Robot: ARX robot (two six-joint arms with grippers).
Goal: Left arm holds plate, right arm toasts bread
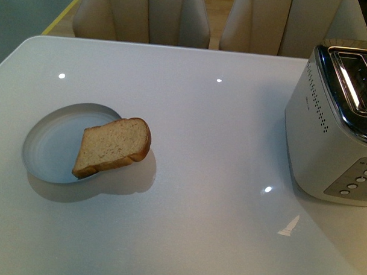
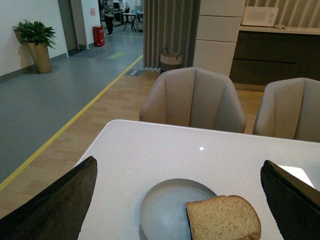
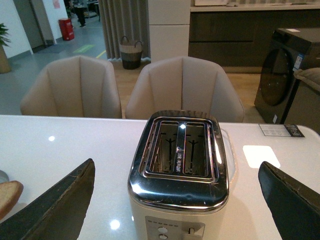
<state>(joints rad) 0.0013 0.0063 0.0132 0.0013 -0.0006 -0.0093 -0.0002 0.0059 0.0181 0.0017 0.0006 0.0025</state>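
Observation:
A round pale blue-grey plate (image 1: 53, 145) lies on the left of the white table. One slice of tan bread (image 1: 114, 147) with a brown crust rests on its right side and overhangs the rim. Neither arm shows in the front view. In the left wrist view my left gripper (image 2: 178, 161) is open, held back from the table, with the plate (image 2: 162, 207) and bread (image 2: 223, 218) between its black fingers (image 2: 55, 205). My right gripper (image 3: 176, 164) is open too, facing a silver two-slot toaster (image 3: 180, 170) with empty slots; the toaster (image 1: 337, 131) stands at the table's right.
Two beige chairs (image 1: 142, 15) stand behind the table's far edge (image 1: 174, 45). Toaster buttons and a lever (image 3: 190, 231) face my right gripper. Past the table's left edge lies open floor with a yellow line (image 2: 65, 127).

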